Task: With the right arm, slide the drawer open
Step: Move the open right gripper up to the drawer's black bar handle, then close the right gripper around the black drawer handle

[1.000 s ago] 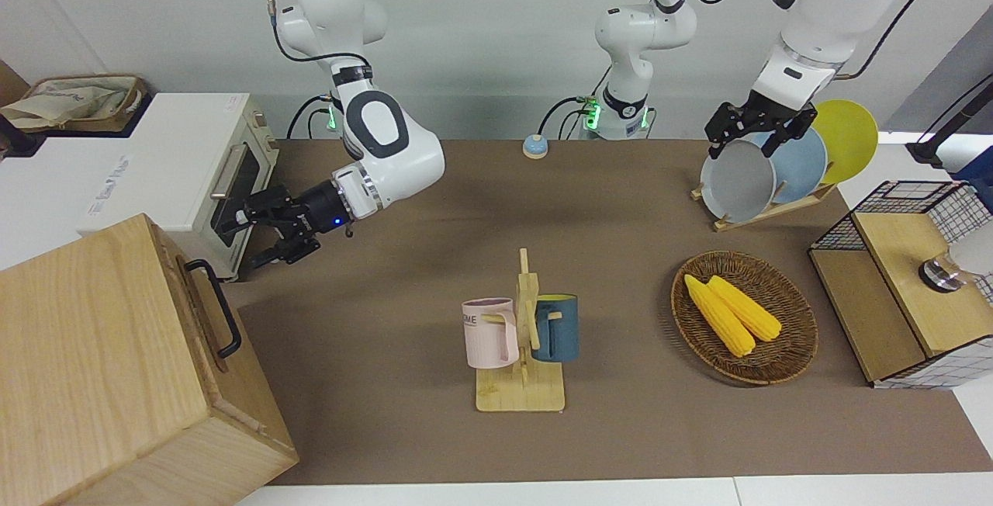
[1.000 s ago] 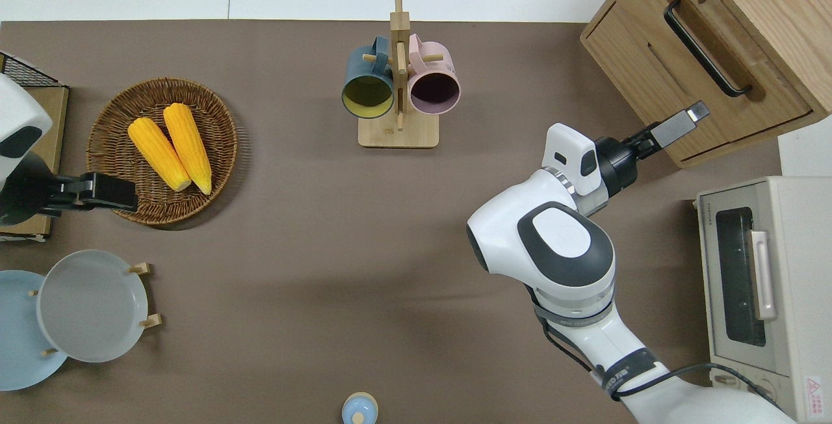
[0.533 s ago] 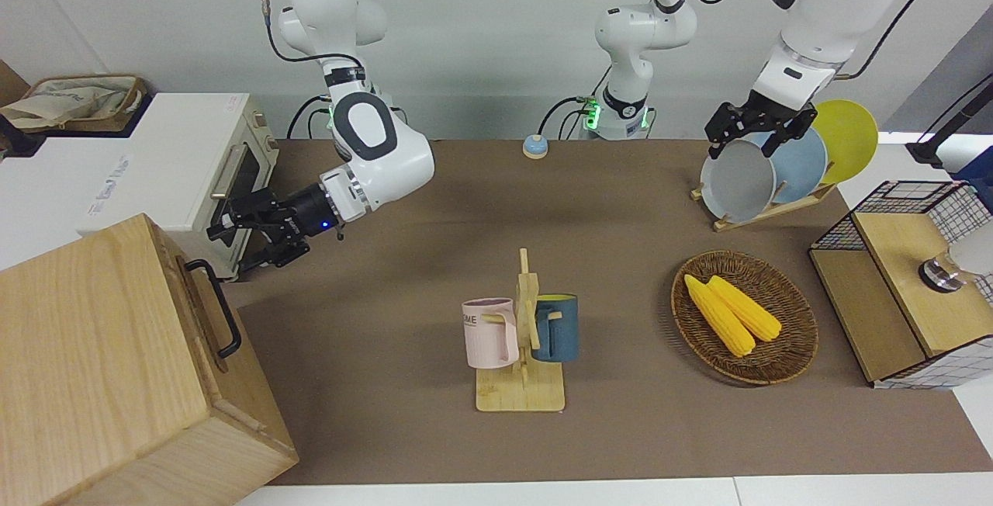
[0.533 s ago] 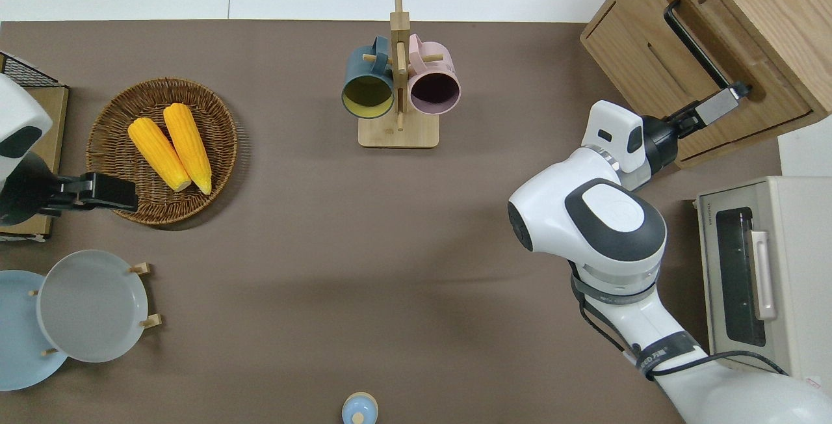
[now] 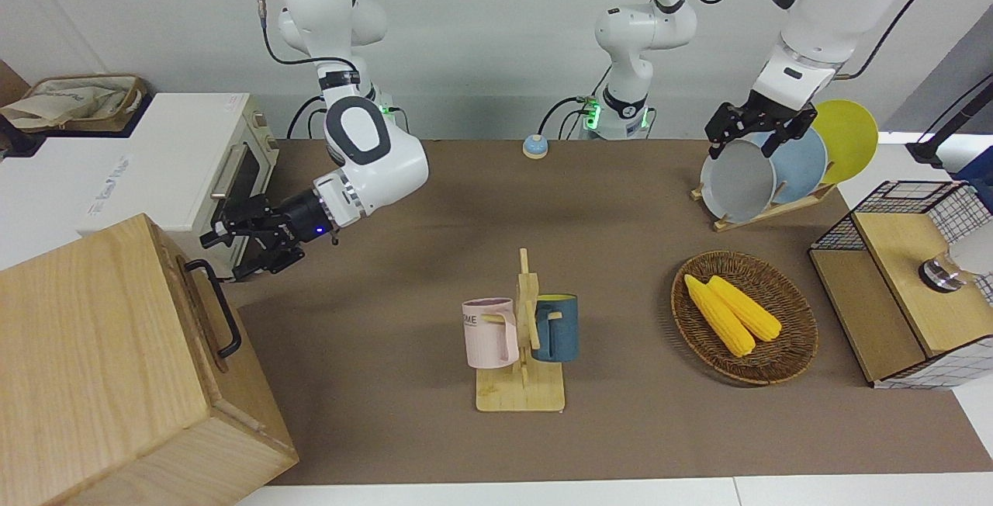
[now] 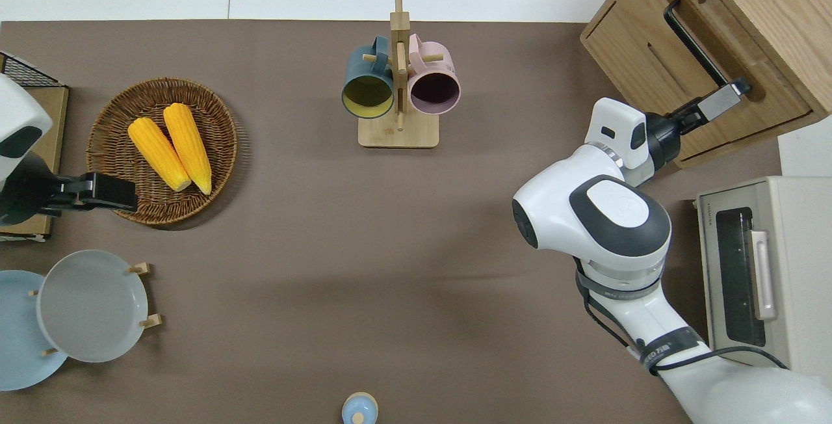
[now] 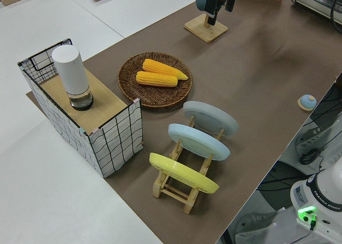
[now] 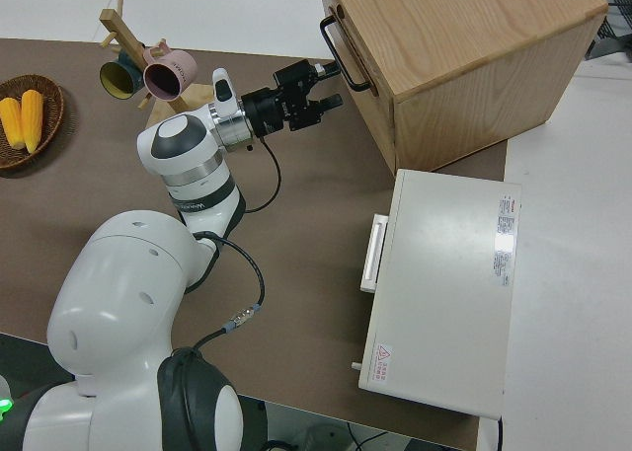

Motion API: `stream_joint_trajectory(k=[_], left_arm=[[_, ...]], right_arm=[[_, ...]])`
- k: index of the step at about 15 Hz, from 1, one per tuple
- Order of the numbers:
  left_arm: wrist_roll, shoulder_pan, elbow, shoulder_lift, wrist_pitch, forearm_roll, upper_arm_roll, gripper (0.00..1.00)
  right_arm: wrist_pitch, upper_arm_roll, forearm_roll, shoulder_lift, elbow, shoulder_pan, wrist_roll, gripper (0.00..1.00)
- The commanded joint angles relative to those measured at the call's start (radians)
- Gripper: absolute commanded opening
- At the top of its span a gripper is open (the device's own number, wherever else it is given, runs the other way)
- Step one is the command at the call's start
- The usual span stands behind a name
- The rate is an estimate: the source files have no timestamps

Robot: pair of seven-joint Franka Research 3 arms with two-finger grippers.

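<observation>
Overhead view | right gripper at drawer handle | fingers spread

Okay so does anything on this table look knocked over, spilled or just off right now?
Nothing stands out. The two corn cobs lie in the wicker basket, both mugs hang on the wooden mug stand, and the plates stand in their rack. The drawer is shut, with the right pincer at its black handle. The left arm is parked.

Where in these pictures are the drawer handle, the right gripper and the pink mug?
drawer handle (image 6: 694,47): overhead view, middle of the black bar.
right gripper (image 6: 733,92): overhead view, between its fingertips, at the handle's end.
pink mug (image 5: 489,333): front view, on its outer wall.
</observation>
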Motion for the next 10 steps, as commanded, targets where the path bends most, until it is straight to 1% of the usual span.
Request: stream_joint_trajectory(k=[1, 3, 6, 8, 10], left_arm=[[0.007, -0.005, -0.005, -0.010, -0.011, 0.011, 0.005, 1.00], [0.007, -0.005, -0.005, -0.010, -0.011, 0.011, 0.005, 1.00], [0.007, -0.006, -0.005, -0.010, -0.013, 0.011, 0.005, 1.00], [0.007, -0.005, -0.005, -0.010, -0.013, 0.011, 0.005, 1.00], [0.007, -0.005, -0.005, -0.010, -0.011, 0.011, 0.005, 1.00]], right_arm=[[0.037, 0.006, -0.038, 0.028, 0.044, -0.026, -0.007, 0.971], [0.038, 0.006, -0.038, 0.050, 0.070, -0.023, -0.016, 0.971], [0.040, 0.006, -0.041, 0.080, 0.090, -0.014, -0.013, 0.971], [0.067, 0.006, -0.050, 0.080, 0.091, -0.017, -0.016, 0.971], [0.069, 0.006, -0.074, 0.092, 0.093, -0.015, -0.016, 0.971]])
